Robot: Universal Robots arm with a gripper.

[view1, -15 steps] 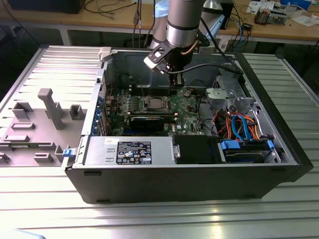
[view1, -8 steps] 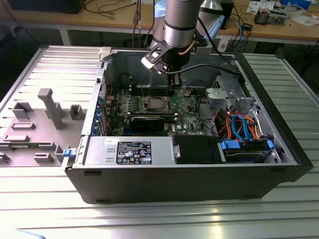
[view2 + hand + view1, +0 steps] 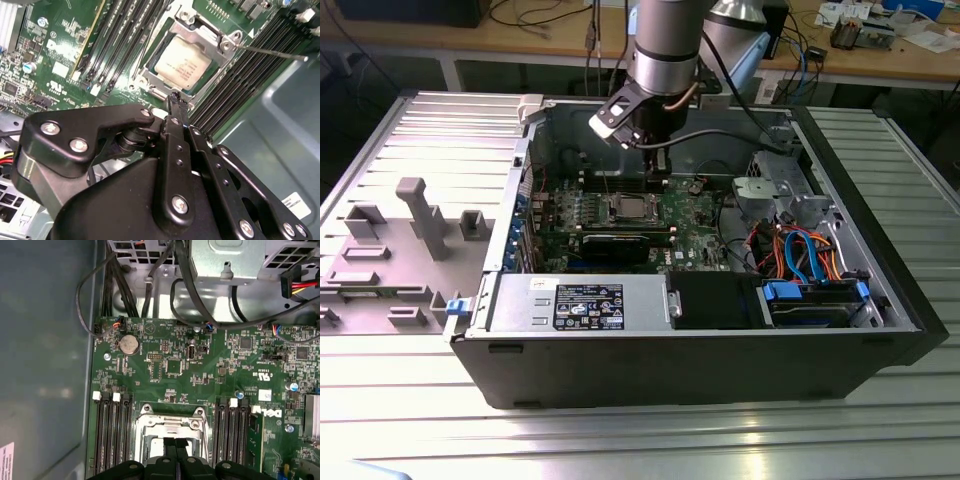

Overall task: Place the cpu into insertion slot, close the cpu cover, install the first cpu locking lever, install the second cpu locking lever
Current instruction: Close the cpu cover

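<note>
Exterior view: an open computer case (image 3: 620,345) sits on the bench (image 3: 620,440). The arm comes down from above, with the end effector (image 3: 659,172) over the green motherboard (image 3: 695,215), just on the far side of the insertion slot (image 3: 613,210). The cpu (image 3: 629,208) shows as a pale square in the slot. The finger state is not clear from this view.

Second wrist view: the cpu (image 3: 182,62) lies flat in the slot, with the cpu cover (image 3: 196,31) framing its edges and looking down over it. The end effector (image 3: 175,100) has its fingers pressed together with nothing seen between them, and the tips are right at the slot's rim. A thin lever (image 3: 272,52) runs out from a slot corner across the memory slots (image 3: 125,45); whether it is latched cannot be told.

Handling, as a judgement: the chip is light, stiff and smooth-topped, so likely slippery. Its underside is fragile, so it should be taken by the edges only. The lever is springy steel wire and is best pushed near its free end.

First wrist view: the end effector (image 3: 176,444) tips are together over the slot (image 3: 170,417), hiding most of the chip. This view adds the far board area with the coin battery (image 3: 129,344) and cables (image 3: 200,315). The exterior view alone gives the whole case. The second wrist view alone gives the chip top and the lever.
</note>
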